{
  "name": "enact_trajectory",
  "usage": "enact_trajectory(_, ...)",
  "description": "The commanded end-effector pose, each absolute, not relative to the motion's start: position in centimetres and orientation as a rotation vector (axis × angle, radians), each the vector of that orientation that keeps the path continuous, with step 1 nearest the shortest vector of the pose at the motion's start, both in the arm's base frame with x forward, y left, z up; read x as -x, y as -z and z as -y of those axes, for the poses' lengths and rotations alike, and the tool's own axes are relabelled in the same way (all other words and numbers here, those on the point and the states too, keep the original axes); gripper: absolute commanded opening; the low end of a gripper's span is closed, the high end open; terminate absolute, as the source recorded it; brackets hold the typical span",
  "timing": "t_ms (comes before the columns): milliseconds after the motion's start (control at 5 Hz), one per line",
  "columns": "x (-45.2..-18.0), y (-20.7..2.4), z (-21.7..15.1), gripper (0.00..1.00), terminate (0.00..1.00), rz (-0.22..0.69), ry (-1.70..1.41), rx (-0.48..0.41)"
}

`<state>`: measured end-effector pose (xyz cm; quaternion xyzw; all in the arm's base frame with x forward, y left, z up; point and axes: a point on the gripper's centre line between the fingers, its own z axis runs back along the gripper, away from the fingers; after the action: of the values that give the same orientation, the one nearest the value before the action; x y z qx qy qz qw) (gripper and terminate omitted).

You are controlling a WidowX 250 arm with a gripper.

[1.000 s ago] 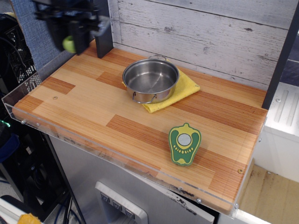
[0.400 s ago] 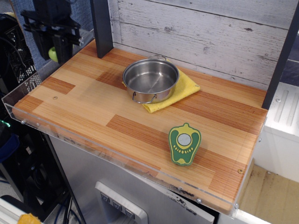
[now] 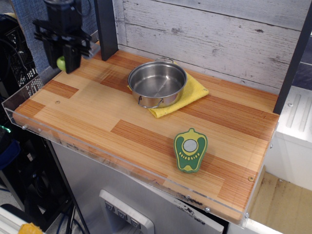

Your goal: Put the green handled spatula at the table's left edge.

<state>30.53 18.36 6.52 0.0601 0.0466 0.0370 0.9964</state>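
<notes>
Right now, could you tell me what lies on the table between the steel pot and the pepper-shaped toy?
Only the yellow cloth's front corner under the steel pot, then bare table down to the pepper-shaped toy, per this single camera view.

Bright even light, sharp focus, soft glare on table (image 3: pixel 146 122) planks.

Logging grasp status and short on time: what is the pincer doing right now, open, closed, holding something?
Pincer: closed on the green handled spatula; its lime handle and grey blade show, above the table at the back-left corner.
</notes>
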Motion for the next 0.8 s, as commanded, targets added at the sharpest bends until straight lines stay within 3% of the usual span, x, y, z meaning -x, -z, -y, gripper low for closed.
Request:
enact_trajectory(0,-29.3,-5.4,-19.0,0.00,0.00,-0.133,-0.076,-0.162)
enact_trajectory(600,-28.5,-2.9,-20.5,0.00,0.00,-0.183,-0.079,-0.101)
